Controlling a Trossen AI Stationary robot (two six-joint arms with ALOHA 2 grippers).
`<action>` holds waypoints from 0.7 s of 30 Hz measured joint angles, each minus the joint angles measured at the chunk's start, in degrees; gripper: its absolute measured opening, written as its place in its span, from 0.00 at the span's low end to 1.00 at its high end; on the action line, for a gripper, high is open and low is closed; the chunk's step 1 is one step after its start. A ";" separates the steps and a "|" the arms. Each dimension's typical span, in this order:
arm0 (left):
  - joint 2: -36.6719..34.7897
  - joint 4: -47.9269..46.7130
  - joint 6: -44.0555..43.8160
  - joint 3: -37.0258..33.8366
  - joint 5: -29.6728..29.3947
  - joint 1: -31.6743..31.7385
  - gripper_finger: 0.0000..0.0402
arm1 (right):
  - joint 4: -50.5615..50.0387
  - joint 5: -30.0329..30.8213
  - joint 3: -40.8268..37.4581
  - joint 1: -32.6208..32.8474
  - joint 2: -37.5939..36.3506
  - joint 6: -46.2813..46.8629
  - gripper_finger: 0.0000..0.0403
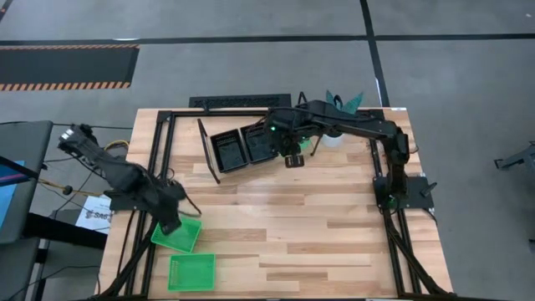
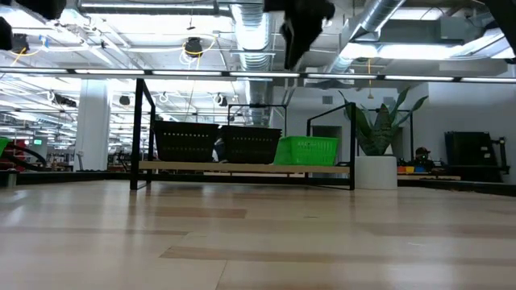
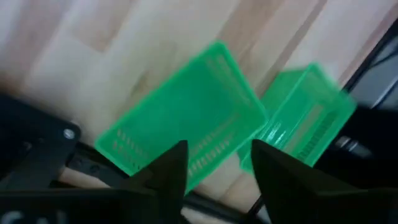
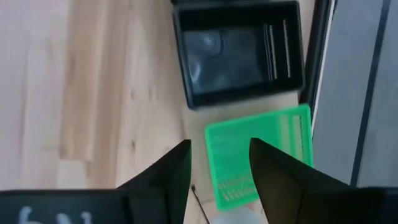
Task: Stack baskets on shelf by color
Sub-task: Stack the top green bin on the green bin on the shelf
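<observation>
Two green baskets lie flat on the table near its left near corner: one [image 1: 180, 236] [image 3: 186, 118] under my left gripper [image 1: 172, 224] [image 3: 217, 171], the other [image 1: 191, 272] [image 3: 305, 118] closer to the near edge. The left gripper is open and hovers over the first one's edge. On the shelf [image 2: 242, 167] at the far side stand two black baskets [image 1: 227, 150] [image 1: 257, 144] and a third green basket [image 2: 306, 151] [image 4: 258, 155]. My right gripper [image 1: 292, 159] [image 4: 217, 165] [image 2: 302, 28] is open, high above that green basket.
A potted plant in a white pot [image 2: 376, 171] stands just right of the shelf. Black frame rails [image 1: 159, 167] run along the table's left and right sides. The middle of the plank tabletop [image 1: 292, 226] is bare wood.
</observation>
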 joint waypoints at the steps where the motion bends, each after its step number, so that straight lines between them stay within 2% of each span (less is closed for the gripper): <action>1: 2.10 0.73 0.58 -0.03 0.90 -0.71 0.37 | -0.02 0.04 0.71 0.65 0.00 0.38 0.45; 7: 10.60 9.01 3.56 0.17 0.89 -5.82 0.07 | -1.76 0.17 2.22 4.24 0.02 6.79 0.44; 9: 12.39 12.17 3.82 0.17 0.47 -8.26 0.02 | -3.13 0.21 2.56 5.60 0.04 10.83 0.44; 16: 16.10 18.03 3.02 0.21 -4.11 -17.75 0.01 | -5.21 0.17 2.59 12.15 0.07 20.99 0.44; 18: 17.34 17.87 2.50 0.21 -4.10 -19.43 0.04 | -5.33 0.19 2.59 14.23 0.07 21.37 0.44; 21: 19.70 18.99 2.67 0.21 -4.41 -20.94 0.15 | -5.42 0.45 2.59 16.99 0.07 20.56 0.43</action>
